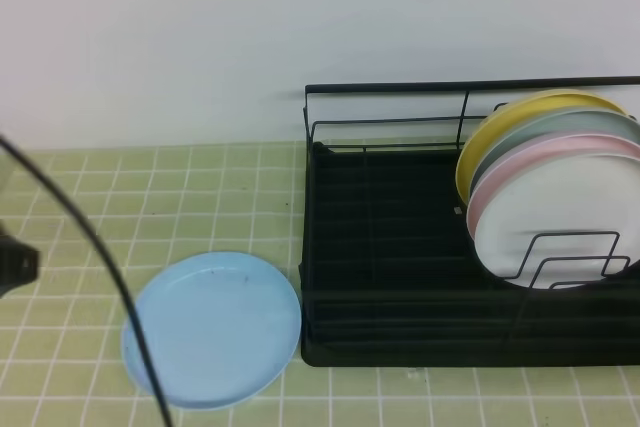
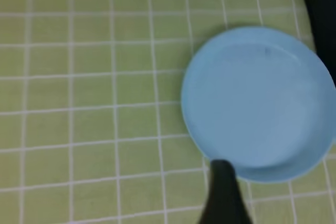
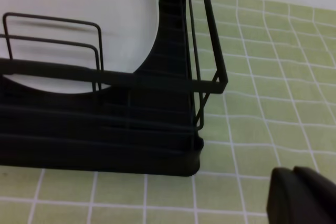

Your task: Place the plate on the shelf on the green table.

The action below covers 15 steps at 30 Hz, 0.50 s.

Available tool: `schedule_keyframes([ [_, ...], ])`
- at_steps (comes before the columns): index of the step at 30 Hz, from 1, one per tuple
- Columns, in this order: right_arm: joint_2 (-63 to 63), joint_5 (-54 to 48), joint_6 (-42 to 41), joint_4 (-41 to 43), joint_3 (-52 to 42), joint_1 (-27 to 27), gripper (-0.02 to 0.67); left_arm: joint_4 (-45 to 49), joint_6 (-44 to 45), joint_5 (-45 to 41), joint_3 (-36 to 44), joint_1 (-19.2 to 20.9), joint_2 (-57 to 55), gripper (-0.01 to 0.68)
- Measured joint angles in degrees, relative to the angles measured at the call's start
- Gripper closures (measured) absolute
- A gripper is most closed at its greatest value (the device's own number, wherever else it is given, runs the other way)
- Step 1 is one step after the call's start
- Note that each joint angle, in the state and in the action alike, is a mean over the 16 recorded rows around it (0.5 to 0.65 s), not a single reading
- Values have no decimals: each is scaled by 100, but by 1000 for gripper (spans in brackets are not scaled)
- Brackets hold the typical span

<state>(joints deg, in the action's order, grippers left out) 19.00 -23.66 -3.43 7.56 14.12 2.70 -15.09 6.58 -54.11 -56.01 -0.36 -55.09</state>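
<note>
Blue plate (image 1: 213, 330) flat on the green tabletop (image 1: 180, 197), beside the rack (image 1: 400, 287).
Left tool (image 2: 223, 192) well to the left of the plate, opening unclear, holding nothing; right tool (image 3: 302, 195) shut, empty.

Left arm: only a dark body part shows at the far left edge of the exterior high view, well to the left of the plate (image 1: 212, 329) and apart from it, with a black cable (image 1: 95, 247) arcing from it across the plate's left rim. In the left wrist view one dark fingertip (image 2: 224, 195) of the left gripper overlaps the plate's near rim; the jaw spacing cannot be told. Right gripper (image 3: 302, 196): dark fingertips pressed together, closed and empty, above the surface, well clear of the plate.
</note>
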Motion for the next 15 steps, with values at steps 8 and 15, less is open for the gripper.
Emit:
schedule_keyframes([
  [8, 22, 2, -11, -27, 0, 0, 652, -312, 571, -85, -724, 0, -1836, 233],
  [15, 22, 29, -20, -27, 0, 0, 652, -400, 761, 271, -948, 0, -3051, 242],
])
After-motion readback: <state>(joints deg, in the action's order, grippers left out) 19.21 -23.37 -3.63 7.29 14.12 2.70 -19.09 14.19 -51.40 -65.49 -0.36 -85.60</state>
